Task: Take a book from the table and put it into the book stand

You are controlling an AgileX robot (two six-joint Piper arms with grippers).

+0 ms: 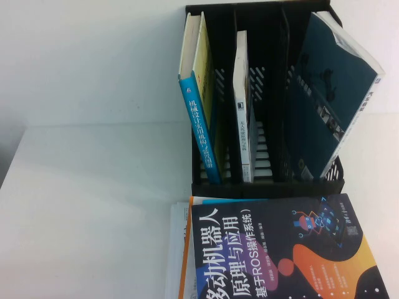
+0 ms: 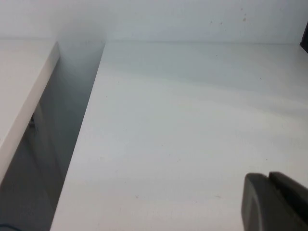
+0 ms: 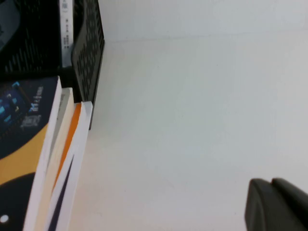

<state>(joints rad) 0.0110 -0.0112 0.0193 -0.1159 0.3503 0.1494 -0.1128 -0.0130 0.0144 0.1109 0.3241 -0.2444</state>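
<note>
High view: the book [image 1: 280,249] lies flat atop a stack [image 1: 179,249] at the table's [image 1: 93,205] near edge, just in front of the book stand [image 1: 262,180], which holds three other books. Left gripper [image 2: 276,204] sits over bare tabletop; right gripper [image 3: 276,204] beside the stack. Fingers are closed on both.

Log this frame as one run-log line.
book: flat on stack, table, before book stand | left pincer: over bare table, off book | right pincer: beside stack, off book | stage: not grasped
</note>
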